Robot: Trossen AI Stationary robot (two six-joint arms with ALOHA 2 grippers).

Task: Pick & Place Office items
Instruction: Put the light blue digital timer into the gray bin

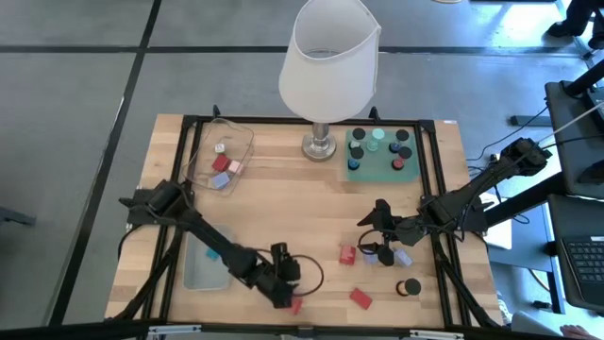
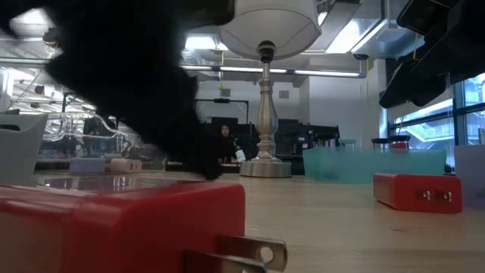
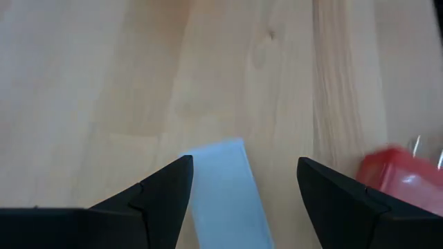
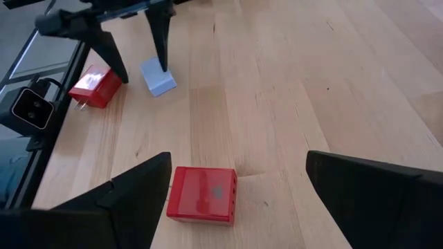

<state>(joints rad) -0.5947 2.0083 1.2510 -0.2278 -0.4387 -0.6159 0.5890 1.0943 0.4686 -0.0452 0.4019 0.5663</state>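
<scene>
We see the left gripper (image 1: 286,283) low at the front of the desk (image 1: 283,194), its fingers (image 3: 159,200) open on either side of a pale blue block (image 3: 225,190) that lies flat on the wood between them, not pinched. A red plug block (image 1: 295,304) sits just beside it, close to the front edge. The right gripper (image 1: 377,247) hangs over the right half of the desk with its fingers (image 4: 131,190) spread wide and holding nothing; a second red plug block (image 4: 202,195) lies on the wood below and between them. Another red block (image 1: 360,298) and a black cap (image 1: 409,286) lie nearby toward the front right. More small pieces rest in the clear tray (image 1: 226,142) at the back left, and round caps sit on the green mat (image 1: 379,153) beside the lamp (image 1: 327,66).
</scene>
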